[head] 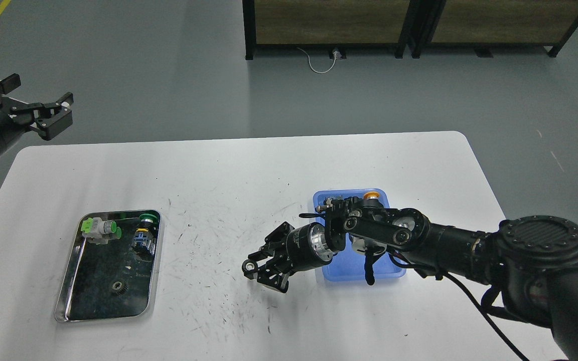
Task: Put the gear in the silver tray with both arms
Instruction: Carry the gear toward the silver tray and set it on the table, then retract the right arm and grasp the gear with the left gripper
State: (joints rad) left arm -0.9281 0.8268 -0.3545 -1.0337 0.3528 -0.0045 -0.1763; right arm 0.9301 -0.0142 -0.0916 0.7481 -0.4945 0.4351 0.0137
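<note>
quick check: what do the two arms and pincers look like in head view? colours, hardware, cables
Both arms are black. The right arm has round joint housings, a ribbed circular cap, a silver wrist ring, and black cables along it. The right pincer is black with two fingers. The left pincer is black, on a cylindrical wrist showing a small blue light.

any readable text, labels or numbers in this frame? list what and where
None readable. The small blue-and-white part in the silver tray may carry markings, but they are too small and blurred to read. Nothing legible on the blue tray, either tool or the table.
</note>
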